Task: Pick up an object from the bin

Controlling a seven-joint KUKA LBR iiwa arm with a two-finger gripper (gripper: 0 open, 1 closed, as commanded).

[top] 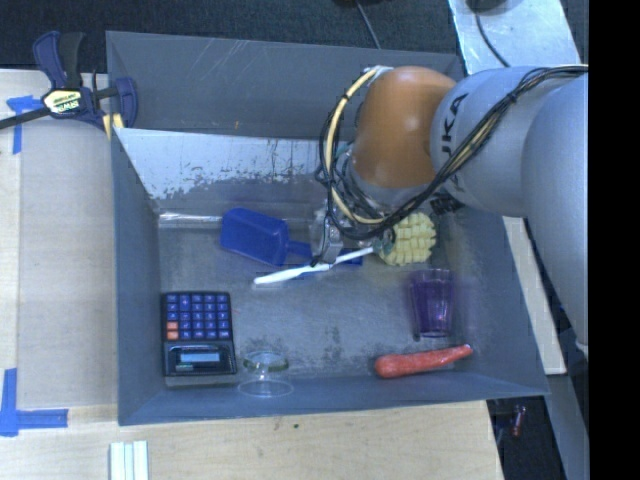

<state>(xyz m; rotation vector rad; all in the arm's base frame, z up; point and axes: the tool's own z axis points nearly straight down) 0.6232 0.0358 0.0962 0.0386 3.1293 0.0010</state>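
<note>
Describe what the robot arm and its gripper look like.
The arm is thick, rounded and silver-grey with dark lettering. A glossy orange dome covers the wrist, yellow and black cables loop around it, and the gripper is small grey metal.

- A robotics lab or test cell is indicated, rather than a home or a shop.
- An industrial arm [530, 138], fitted with an orange cover [400, 118] and looped cables [345, 108], is seen at the right of the frame.
- A grey metal bin [130, 268] is set at the centre, with a dark surface [250, 3] along the top.
- Unrelated oddments are scattered in the bin: a calculator [198, 333] at lower left, a carrot [422, 362] at lower right, a purple cup [433, 304] and a corn cob [412, 238].
</note>
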